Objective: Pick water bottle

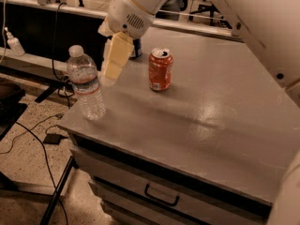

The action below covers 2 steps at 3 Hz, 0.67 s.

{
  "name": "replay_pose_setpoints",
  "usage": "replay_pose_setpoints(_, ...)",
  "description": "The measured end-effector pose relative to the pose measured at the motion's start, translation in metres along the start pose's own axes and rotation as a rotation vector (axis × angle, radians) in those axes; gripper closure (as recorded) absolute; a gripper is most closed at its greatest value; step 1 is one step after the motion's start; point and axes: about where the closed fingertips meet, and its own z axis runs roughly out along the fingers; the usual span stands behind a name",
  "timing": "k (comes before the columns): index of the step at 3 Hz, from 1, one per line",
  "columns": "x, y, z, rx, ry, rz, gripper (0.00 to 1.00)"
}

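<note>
Clear ribbed water bottle (87,90) showing a white cap and white-and-red label band, cream-coloured gripper (110,74) hanging just beside it, orange soda can (160,70) glinting, blue can (136,49) peeking behind, grey table (187,125) shining dully.

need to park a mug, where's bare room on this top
Bare: the cabinet top right of and in front of the orange soda can. Crowded: left side, where the gripper hangs beside the water bottle and blue can.
</note>
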Motion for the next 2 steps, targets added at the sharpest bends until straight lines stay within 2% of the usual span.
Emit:
replay_pose_setpoints(1,0.005,0.011,0.024,-0.006,-0.121,-0.052,0.0)
replay_pose_setpoints(2,-0.002,0.015,0.037,-0.016,-0.227,-0.065,0.0)
